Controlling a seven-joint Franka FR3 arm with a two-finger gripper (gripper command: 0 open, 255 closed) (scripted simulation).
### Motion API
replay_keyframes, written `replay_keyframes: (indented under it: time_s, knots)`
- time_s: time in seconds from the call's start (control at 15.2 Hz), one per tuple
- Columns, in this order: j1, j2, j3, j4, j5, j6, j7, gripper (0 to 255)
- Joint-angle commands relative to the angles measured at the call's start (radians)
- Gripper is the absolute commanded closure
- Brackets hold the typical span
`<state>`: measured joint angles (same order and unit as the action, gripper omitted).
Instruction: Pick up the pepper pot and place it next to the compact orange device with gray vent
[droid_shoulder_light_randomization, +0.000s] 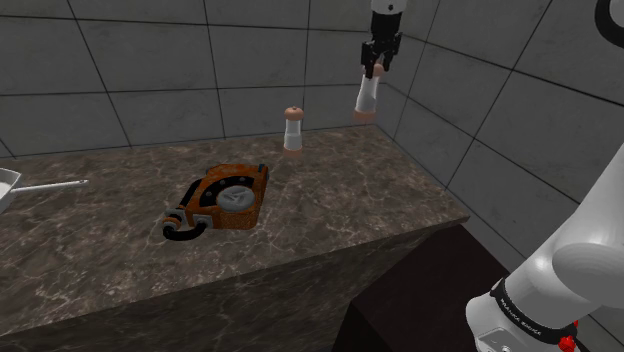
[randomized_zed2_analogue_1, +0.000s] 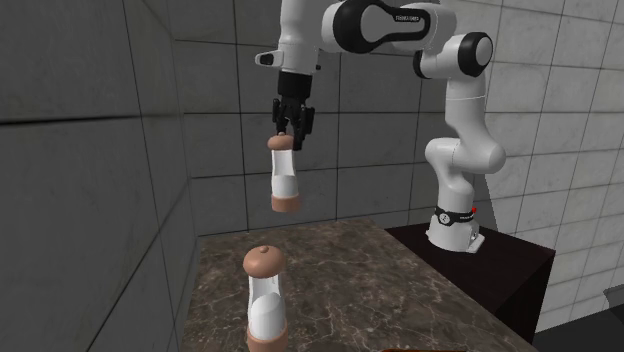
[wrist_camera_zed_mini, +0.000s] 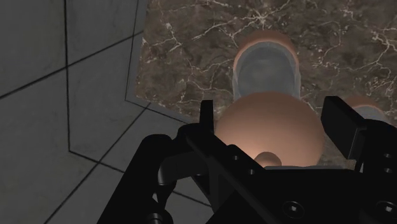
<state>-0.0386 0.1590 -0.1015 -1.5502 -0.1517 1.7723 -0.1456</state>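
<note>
The pepper pot (droid_shoulder_light_randomization: 366, 96), a clear body with brown cap and base, hangs in the air over the far right corner of the marble counter (droid_shoulder_light_randomization: 380, 190), close to the tiled wall. My gripper (droid_shoulder_light_randomization: 372, 68) is shut on its round brown top. In the second exterior view the pot (randomized_zed2_analogue_1: 284, 182) dangles slightly tilted below the gripper (randomized_zed2_analogue_1: 288, 132). In the wrist view the black fingers (wrist_camera_zed_mini: 208, 119) clasp the brown knob (wrist_camera_zed_mini: 270, 130). The orange device with its grey round vent (droid_shoulder_light_randomization: 225, 198) lies flat mid-counter, well down and to the left of the pot in the shoulder view.
A second, matching pot (droid_shoulder_light_randomization: 293, 130) stands upright on the counter between the device and the held pot, also (randomized_zed2_analogue_1: 265, 298). A white pan (droid_shoulder_light_randomization: 8, 190) lies at the counter's left end. Grey tiled walls (droid_shoulder_light_randomization: 150, 70) close the back and right side.
</note>
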Motion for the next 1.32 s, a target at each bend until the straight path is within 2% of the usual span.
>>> replay_keyframes:
  time_s: [0.0, 1.06, 1.25]
  knots:
    - [0.0, 0.005, 0.0, 0.036, 0.001, -0.03, -0.005, 255]
    - [-0.002, 0.077, -0.002, 0.348, 0.011, -0.268, -0.042, 255]
    - [0.041, 0.002, 0.023, 0.248, -0.004, -0.253, 0.025, 255]
